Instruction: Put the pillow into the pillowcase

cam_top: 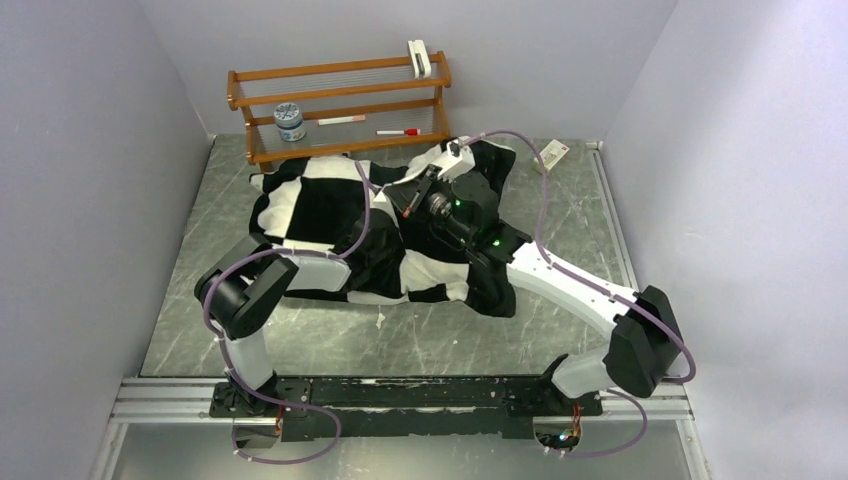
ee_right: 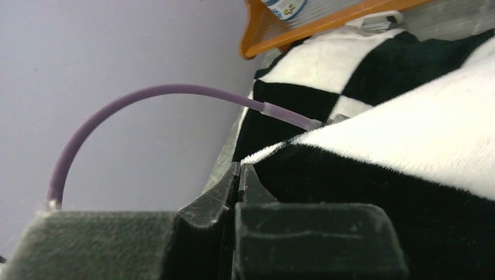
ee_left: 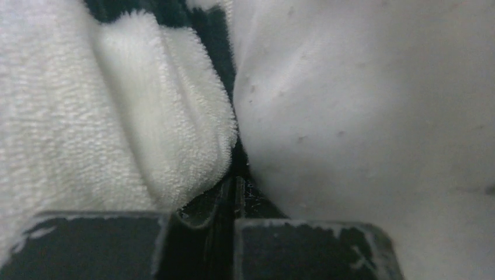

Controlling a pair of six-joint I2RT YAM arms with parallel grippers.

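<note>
— Where was the pillowcase (cam_top: 320,205)?

— Rumpled across the middle of the table (cam_top: 330,340), its far edge just in front of the wooden shelf (cam_top: 350,147). The left forearm ran in from the near left and disappeared among the folds. The right wrist sat over the cloth's right half.

— And the pillow (ee_left: 362,116)?

— From above I could not pick it out with certainty (white squares and a white cushion look much alike there). The left wrist camera showed it plainly. Smooth white fabric filled the right of that view, pressed up against a plush white fold of the pillowcase on the left, with a dark strip of the case between them.

— The left gripper (ee_left: 235,189)?

— Clenched, fingers together, with the tips pushed into that dark seam between fold and pillow. The plush fold drooped over the finger on the left of the view. I could not tell whether any cloth was pinched.

— The right gripper (ee_right: 240,175)?

— Clenched as well, with the tips meeting. A black square of the pillowcase lay against one finger, and the cloth's edge came right up to the tips, but I could not confirm a grip on it. A purple cable (ee_right: 146,93) arched past on the left.

— Anything on the shelf?

— A small jar (cam_top: 290,122) and a red marker (cam_top: 398,131).
</note>
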